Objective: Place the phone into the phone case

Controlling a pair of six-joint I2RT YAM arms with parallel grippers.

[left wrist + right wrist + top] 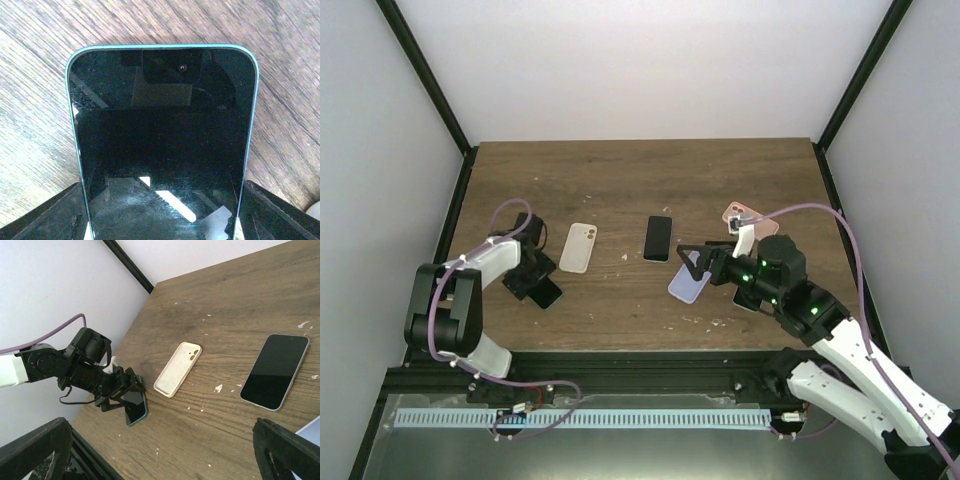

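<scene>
The phone (162, 140), with a dark screen and a teal rim, lies face up near the left edge of the tabletop (620, 180). The left end effector (542, 290) is down over its near end, with one black finger (50, 215) against or just beside each long edge. I cannot tell whether the fingers are pinching the phone or only flanking it.

Just to the right, apart from the phone, a cream phone case (579, 247) lies with its hollow side up. Further right lies a black phone (658, 238), screen up.

Beyond that, a lavender case (688, 285) lies at an angle, and a pink item (740, 213), either a phone or a case, lies toward the right rear. The right end effector (692, 262) hangs over the lavender case with its fingers spread wide, holding nothing.
</scene>
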